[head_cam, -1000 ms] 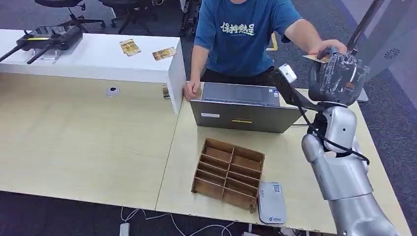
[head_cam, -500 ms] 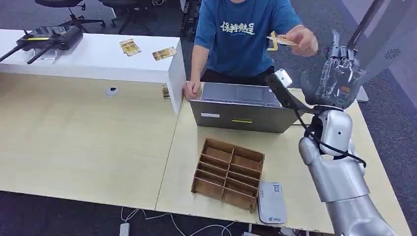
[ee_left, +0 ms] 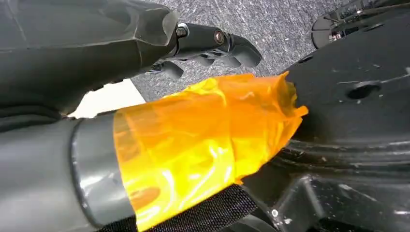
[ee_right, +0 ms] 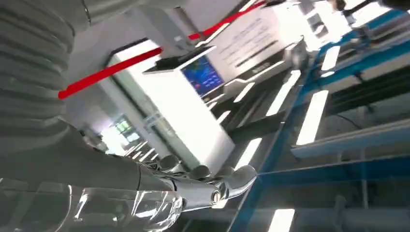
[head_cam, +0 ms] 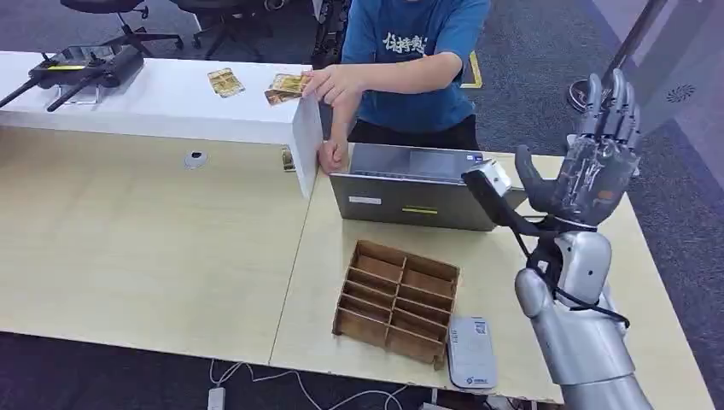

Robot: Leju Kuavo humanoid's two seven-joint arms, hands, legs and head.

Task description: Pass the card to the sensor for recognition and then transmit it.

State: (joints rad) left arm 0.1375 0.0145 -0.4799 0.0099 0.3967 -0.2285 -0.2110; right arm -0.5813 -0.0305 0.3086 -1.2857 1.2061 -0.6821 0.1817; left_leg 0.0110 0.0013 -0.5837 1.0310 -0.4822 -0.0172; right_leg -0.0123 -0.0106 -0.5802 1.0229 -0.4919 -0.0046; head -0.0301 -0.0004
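My right hand (head_cam: 593, 154) is raised above the table's right side, fingers spread upward and holding nothing. In the right wrist view its fingers (ee_right: 203, 186) stretch out toward the ceiling. A person in a blue shirt (head_cam: 418, 60) stands behind the laptop, one hand (head_cam: 335, 83) laying the yellow card (head_cam: 290, 82) on the white shelf (head_cam: 171, 107). The white card sensor (head_cam: 472, 352) lies at the table's near edge, beside the wooden organizer (head_cam: 398, 299). In the left wrist view my left hand (ee_left: 203, 46) hangs over the grey floor holding nothing, fingers extended, with orange tape on its thumb (ee_left: 193, 145).
A grey laptop (head_cam: 418, 188) stands open between the person and the organizer. Another card (head_cam: 225, 81) and a black remote controller lie on the white shelf. The person's other hand (head_cam: 329, 158) rests on the table by the shelf's end. A grey panel (head_cam: 674, 77) stands at the far right.
The person took the card from my right hand and carried it left to the white shelf. My right hand spread its fingers and moved a little.
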